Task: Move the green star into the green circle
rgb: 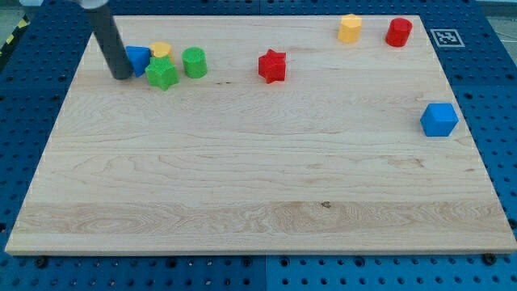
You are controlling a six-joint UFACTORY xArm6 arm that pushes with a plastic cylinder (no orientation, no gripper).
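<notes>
Wooden board (258, 186) on a blue pegboard table (493, 97), filling most of the view; bare across the middle and bottom, with blocks scattered along the top and the view's right. Fiducial marker (443, 37) just off the board's top right corner.

Dark rod slanting down from the view's top left, my tip (122, 76) planted on the board at the left end of a tight cluster. No pincer here, only a bare rod: nothing to open or close, nothing held; contact by pushing alone.

Blue cube (439, 120) alone near the right edge, well apart from the rest. Red star (273, 66) alone at upper centre. Red cylinder (398, 32) and yellow hexagonal block (349, 28) near each other at top right.

Cluster at upper left: blue triangular block (138, 59) touching or nearly touching my tip; yellow block (161, 51) behind the green star, shape partly hidden. Green star (162, 74) just right of my tip, with a narrow gap. Green circle (195, 62), a short cylinder, just beside the star on its right and slightly toward the top, perhaps touching.

Tip likely placed left of the star so that a rightward push drives it into the circle. Little travel left, judged from the spacing. Risk: blue block dragged along, or the star glancing below the circle.
</notes>
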